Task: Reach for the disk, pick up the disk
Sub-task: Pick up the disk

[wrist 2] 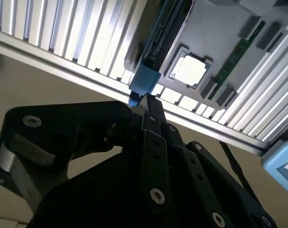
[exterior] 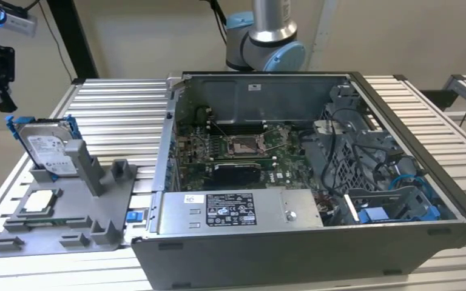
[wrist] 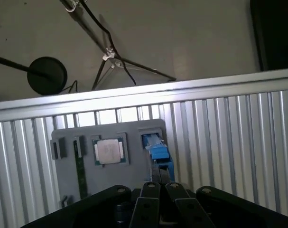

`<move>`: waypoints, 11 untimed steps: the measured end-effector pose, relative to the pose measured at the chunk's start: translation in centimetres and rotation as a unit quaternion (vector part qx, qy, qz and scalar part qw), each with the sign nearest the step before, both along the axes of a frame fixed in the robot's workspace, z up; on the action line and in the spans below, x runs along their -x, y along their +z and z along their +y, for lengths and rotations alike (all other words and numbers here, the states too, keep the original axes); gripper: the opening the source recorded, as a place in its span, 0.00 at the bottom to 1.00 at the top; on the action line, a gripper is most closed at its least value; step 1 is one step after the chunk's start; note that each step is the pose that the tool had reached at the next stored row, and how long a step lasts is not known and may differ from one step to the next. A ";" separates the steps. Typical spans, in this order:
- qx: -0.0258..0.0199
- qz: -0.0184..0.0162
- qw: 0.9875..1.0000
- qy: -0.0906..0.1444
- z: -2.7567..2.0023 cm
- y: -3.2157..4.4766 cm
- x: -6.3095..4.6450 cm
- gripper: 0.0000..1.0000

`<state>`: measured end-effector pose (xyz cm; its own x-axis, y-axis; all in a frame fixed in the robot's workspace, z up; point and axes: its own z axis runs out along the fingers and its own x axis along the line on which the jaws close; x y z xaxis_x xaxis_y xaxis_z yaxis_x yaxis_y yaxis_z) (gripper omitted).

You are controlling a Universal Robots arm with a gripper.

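The disk (exterior: 45, 148) stands on edge in a slot of the grey holder (exterior: 104, 206) at the exterior view's left, silver with a white label and blue side rails. My gripper (exterior: 6, 104) hangs above the disk, a little further toward the exterior view's left, and is apart from it. In both wrist views the disk is seen edge-on past the fingertips, with its blue rail (wrist 2: 144, 78) (wrist: 158, 153) nearest them. The gripper (wrist 2: 146, 99) (wrist: 160, 183) is shut, its fingers together with nothing between them.
An open computer case (exterior: 314, 182) takes up the middle and right of the slatted table (exterior: 119, 103). The holder also carries a square silver chip (exterior: 39, 203) (wrist 2: 190, 70) (wrist: 108, 151) and a green memory strip (wrist 2: 231, 59). The arm's base (exterior: 266, 48) stands behind the case.
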<state>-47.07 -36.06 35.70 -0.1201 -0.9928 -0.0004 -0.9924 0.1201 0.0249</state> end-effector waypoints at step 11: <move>0.000 -0.010 1.000 0.025 0.00 -0.10 -0.4 0.00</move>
<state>-46.66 -36.05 35.60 -0.0709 -0.9975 -0.0031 -0.9975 0.0709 0.0042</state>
